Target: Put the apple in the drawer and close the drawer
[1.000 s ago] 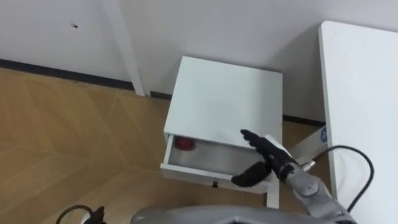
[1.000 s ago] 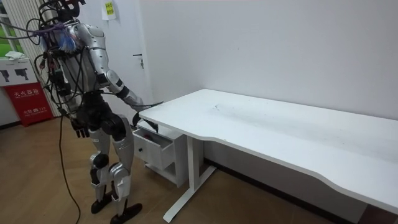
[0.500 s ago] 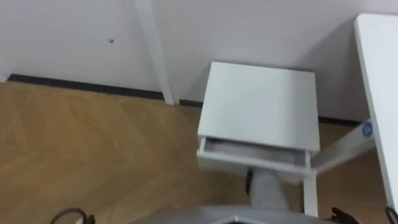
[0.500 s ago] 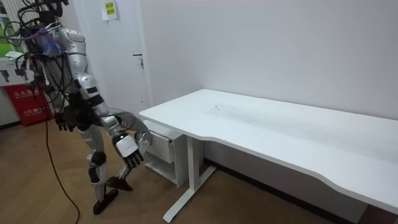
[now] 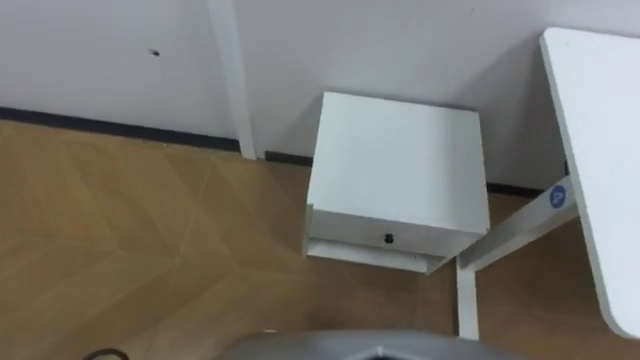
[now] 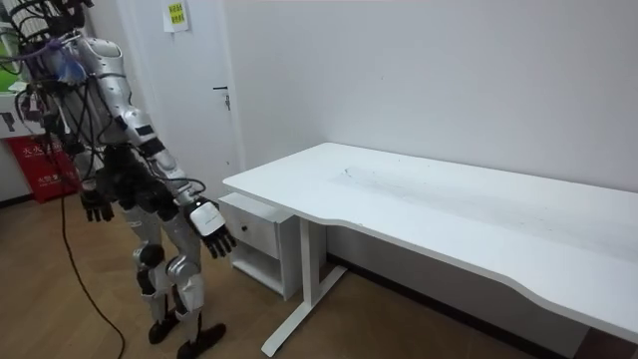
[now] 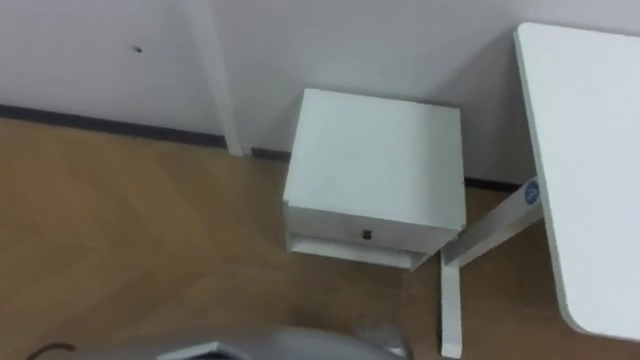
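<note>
The robot stands at the left of the frame on the wooden floor (image 6: 80, 299), facing a small white cabinet (image 6: 284, 249) under the left end of a white desk (image 6: 419, 199). The cabinet's drawer (image 6: 256, 231) is pushed in. The robot's right hand (image 6: 214, 236) hangs near the cabinet with its fingers spread. Its left hand (image 6: 97, 206) hangs loose by its hip.

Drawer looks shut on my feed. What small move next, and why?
Probably just lower the right robot hand to its side: the drawer sits flush in the cabinet, no gap, and both it and the left robot hand are open, clear of it.
</note>
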Tool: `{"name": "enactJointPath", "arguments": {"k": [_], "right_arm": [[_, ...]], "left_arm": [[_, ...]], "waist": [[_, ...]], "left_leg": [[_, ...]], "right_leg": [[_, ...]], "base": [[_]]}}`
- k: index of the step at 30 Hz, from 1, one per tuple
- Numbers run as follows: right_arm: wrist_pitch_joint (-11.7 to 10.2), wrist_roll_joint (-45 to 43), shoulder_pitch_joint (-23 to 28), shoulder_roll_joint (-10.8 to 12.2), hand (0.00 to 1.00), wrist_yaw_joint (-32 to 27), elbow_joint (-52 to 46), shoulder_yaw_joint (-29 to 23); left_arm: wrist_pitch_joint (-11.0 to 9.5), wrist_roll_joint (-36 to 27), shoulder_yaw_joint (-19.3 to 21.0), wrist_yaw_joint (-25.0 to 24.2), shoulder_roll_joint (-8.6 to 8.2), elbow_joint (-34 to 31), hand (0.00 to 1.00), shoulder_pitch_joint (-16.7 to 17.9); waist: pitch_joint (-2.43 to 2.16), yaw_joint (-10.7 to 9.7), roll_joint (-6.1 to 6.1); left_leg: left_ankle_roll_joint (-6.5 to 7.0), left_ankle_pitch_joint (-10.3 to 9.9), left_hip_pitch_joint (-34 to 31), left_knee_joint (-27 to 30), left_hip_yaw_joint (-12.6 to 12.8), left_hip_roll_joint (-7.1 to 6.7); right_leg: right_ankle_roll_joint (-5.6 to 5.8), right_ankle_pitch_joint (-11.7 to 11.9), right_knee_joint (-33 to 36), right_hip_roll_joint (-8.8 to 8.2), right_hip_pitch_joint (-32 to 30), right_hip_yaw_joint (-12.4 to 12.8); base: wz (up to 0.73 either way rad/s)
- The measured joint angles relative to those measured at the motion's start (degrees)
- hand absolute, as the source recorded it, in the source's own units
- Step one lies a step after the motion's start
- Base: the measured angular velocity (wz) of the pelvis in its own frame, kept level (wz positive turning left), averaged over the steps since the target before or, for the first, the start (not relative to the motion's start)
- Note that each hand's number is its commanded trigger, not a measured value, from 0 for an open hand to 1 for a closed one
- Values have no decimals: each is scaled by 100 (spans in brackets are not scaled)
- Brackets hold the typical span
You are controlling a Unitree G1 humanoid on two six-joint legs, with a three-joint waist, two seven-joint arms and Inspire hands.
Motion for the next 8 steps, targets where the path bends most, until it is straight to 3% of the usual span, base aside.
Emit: {"name": "enactJointPath", "arguments": {"k": [3,8], "right_arm": [[-207,1,-57,97,0,80,-125,13],[-308,-21,-103,389,0,336,-148,22]], "left_arm": [[-12,8,0,2,-145,-1,0,-26],[-74,13,47,-11,-250,-16,0,-41]], "waist": [[-13,80,-1],[-18,89,101]], "left_leg": [[2,1,225,-184,-4,29],[165,88,228,-175,-23,113]], "right_leg": [[-24,-10,-320,99,311,31],[-43,-203,-320,198,322,-4]], "base": [[-11],[-8]]}}
